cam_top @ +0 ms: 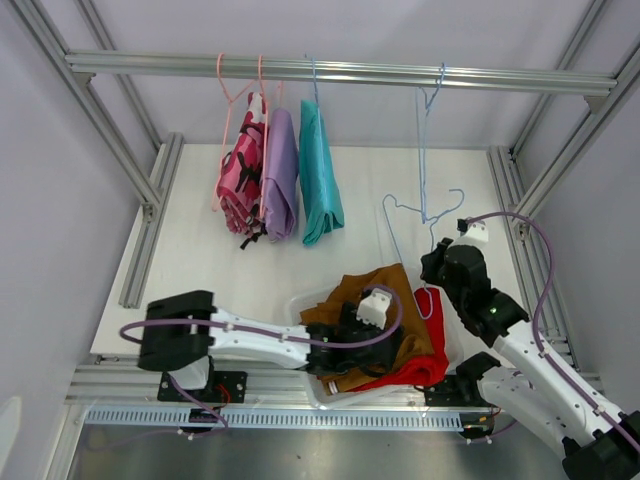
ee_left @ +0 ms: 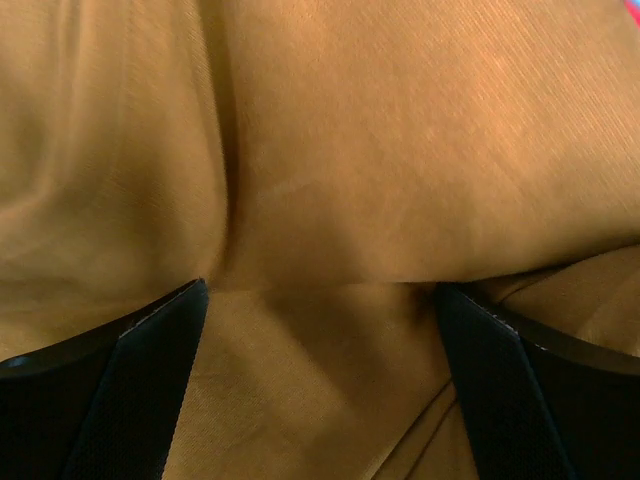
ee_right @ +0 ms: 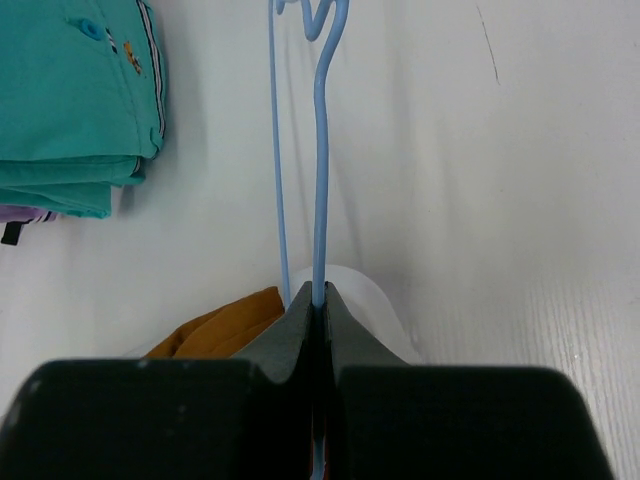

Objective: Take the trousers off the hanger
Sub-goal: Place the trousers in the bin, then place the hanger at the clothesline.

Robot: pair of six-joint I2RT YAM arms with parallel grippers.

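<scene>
Pink camouflage trousers [cam_top: 240,180], lilac trousers [cam_top: 280,175] and teal trousers [cam_top: 320,175] hang on hangers from the rail. Mustard-brown trousers [cam_top: 375,300] and red trousers [cam_top: 430,355] lie in a white bin [cam_top: 300,300]. My left gripper [cam_top: 350,335] is open and pressed down on the mustard-brown trousers [ee_left: 400,150], with its fingers [ee_left: 130,380] apart and cloth between them. My right gripper [cam_top: 440,262] is shut on the wire of a bare blue hanger [ee_right: 320,180] beside the bin. The teal trousers [ee_right: 80,100] show at the top left of the right wrist view.
A second bare blue hanger [cam_top: 424,150] hangs from the metal rail [cam_top: 400,75] at the right. Aluminium frame posts [cam_top: 150,200] stand on both sides of the white table. The bin's rim [ee_right: 375,300] is just ahead of my right gripper.
</scene>
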